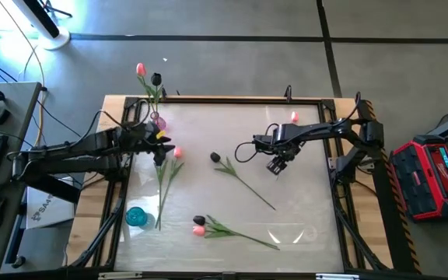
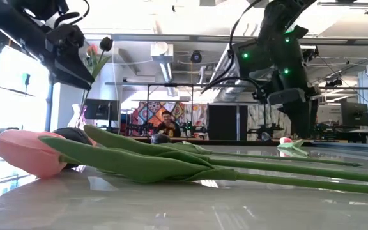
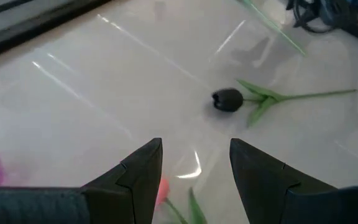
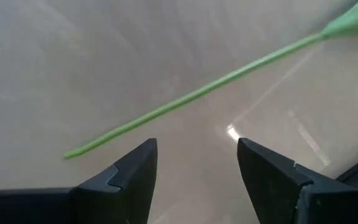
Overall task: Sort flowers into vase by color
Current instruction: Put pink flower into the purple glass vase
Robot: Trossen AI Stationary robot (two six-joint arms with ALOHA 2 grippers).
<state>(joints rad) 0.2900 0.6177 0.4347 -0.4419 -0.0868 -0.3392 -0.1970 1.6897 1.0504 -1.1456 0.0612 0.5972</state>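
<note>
The dark tulip (image 1: 217, 158) lies mid-desk, its head toward the left arm and its thin stem (image 4: 191, 96) running diagonally away toward the desk's front right. The right pincer (image 1: 277, 165) hangs over the desk above the stem of the pink tulip at the back right, nearer to it than the left; its wrist view shows the stem crossing just ahead of the fingertips, slantwise to the gap. Its fingers stand apart and hold nothing. The left pincer (image 3: 194, 171), also apart and empty, sits over a pink tulip (image 1: 176, 153) near the left edge, well above its head. The next grasp seems to need a slight reach forward and down.
</note>
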